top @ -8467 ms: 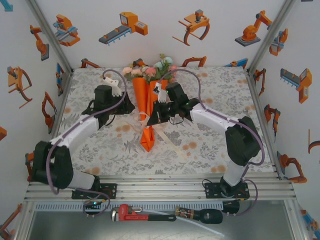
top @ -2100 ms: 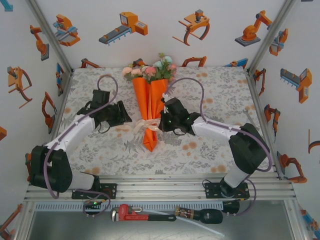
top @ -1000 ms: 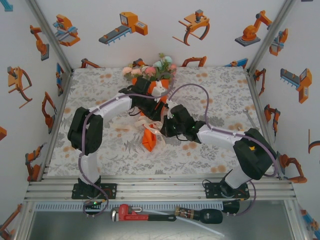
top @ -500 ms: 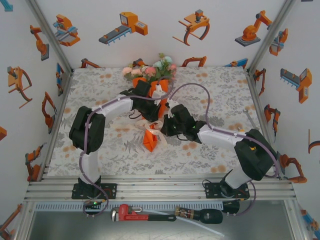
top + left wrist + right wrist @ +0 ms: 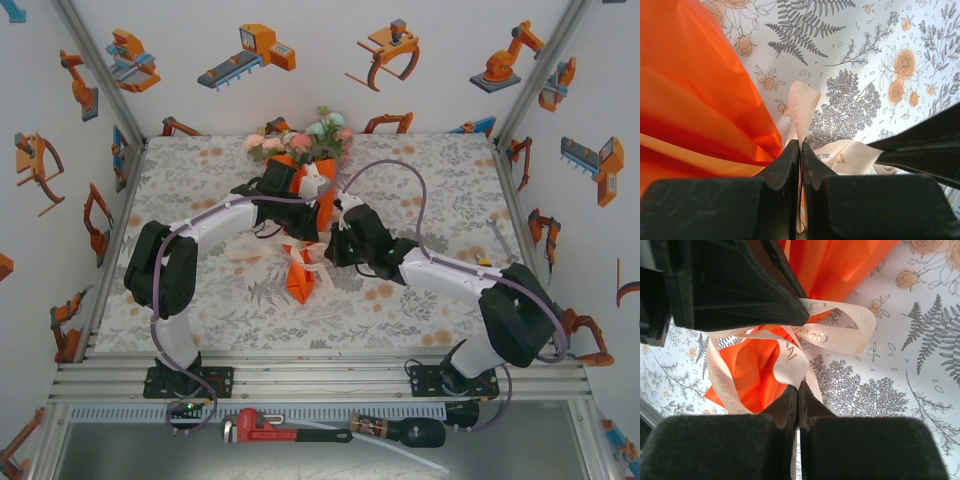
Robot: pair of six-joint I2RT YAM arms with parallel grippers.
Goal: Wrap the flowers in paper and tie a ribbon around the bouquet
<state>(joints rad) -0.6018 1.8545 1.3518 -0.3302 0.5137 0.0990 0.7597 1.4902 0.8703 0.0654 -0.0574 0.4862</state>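
Both jaws closed: left gripper (image 5: 800, 150) and right gripper (image 5: 798, 390) each pinch the cream-white gauzy ribbon (image 5: 840, 337) beside the smooth orange paper (image 5: 690, 100).

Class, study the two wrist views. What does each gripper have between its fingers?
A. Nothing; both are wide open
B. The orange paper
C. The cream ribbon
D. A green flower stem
C: the left gripper is closed on a strip of the ribbon, and the right gripper pinches another stretch of it, just beside the orange paper.
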